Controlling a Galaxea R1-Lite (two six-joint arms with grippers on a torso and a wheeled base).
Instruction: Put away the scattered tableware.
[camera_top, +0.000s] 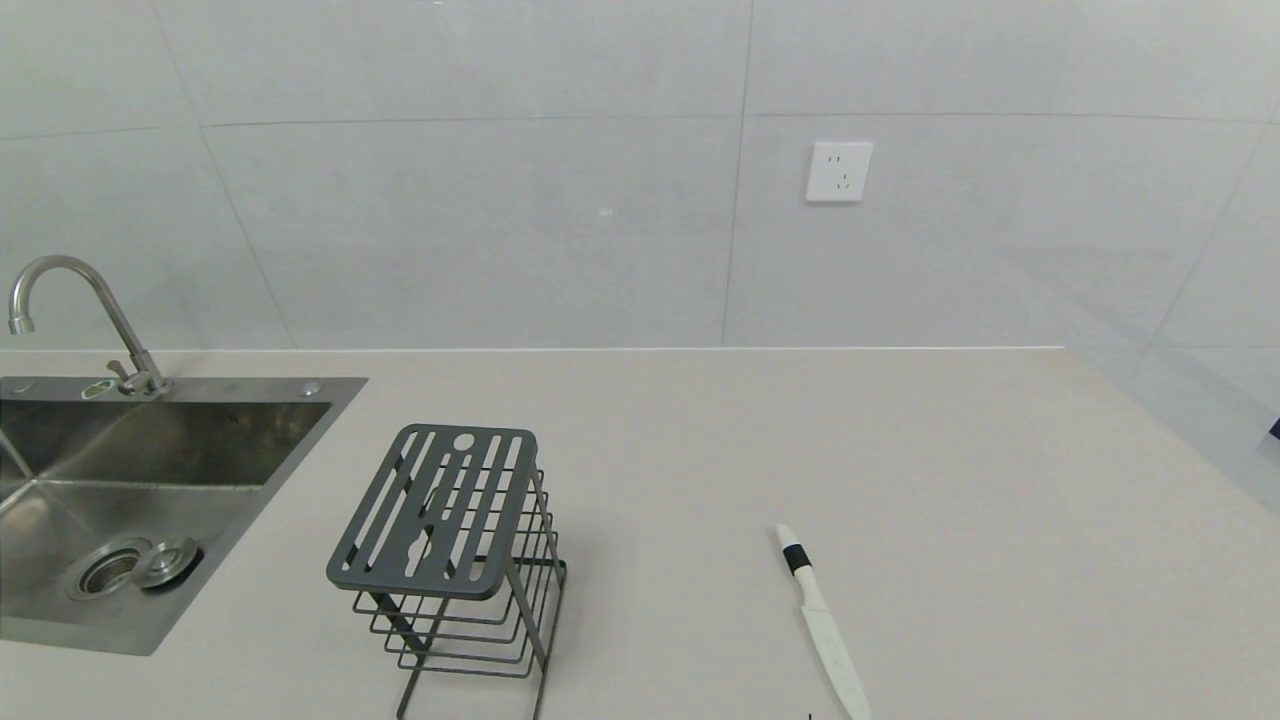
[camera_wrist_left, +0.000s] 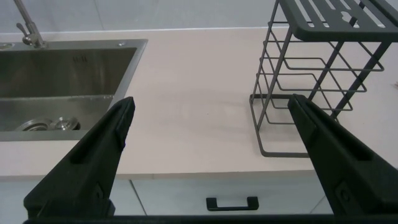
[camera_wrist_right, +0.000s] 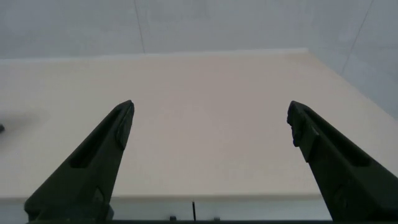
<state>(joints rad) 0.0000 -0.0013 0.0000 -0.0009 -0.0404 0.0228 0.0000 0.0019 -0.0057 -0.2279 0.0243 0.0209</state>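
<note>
On counter (camera_top: 900, 450): white knife (camera_top: 820, 621) rt of slotted rack (camera_top: 437, 520).

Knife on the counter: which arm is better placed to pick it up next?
Right, most likely. The knife lies on the right half of the counter, well right of the rack. The left gripper, open, faces the rack and sink; the right gripper, also open, faces the counter's right part.

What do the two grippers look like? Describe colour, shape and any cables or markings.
Left gripper: two long, matte black fingers, flat-sided with bevelled edges, wide at the base and tapering to narrow, blunt tips. Right gripper: the same build, its fingers equally dark and wedge-shaped. No cables or markings can be seen on either.
</note>
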